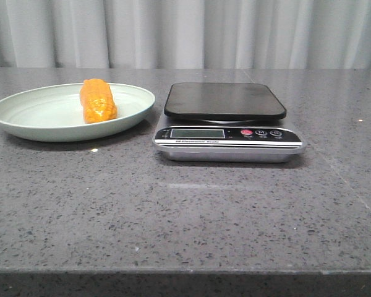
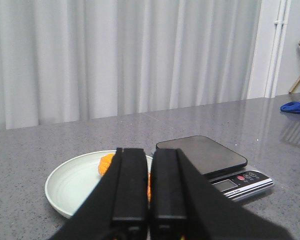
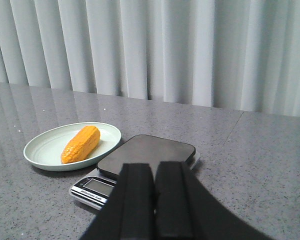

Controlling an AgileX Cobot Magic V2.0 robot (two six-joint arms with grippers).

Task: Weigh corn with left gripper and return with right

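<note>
The orange-yellow corn (image 1: 98, 101) lies on a pale green plate (image 1: 31, 117) at the left of the table. It also shows in the right wrist view (image 3: 81, 144) and partly behind the fingers in the left wrist view (image 2: 106, 163). A kitchen scale (image 1: 226, 102) with a bare black platform stands right of the plate. My left gripper (image 2: 149, 156) is shut and empty, held back from the plate. My right gripper (image 3: 153, 170) is shut and empty, held back from the scale (image 3: 150, 155). Neither gripper shows in the front view.
The grey speckled table (image 1: 185, 210) runs to a front edge near the camera. White curtains hang behind it. A blue cloth (image 2: 296, 107) lies on the table beyond the scale (image 2: 202, 154), far from the plate (image 2: 70, 185).
</note>
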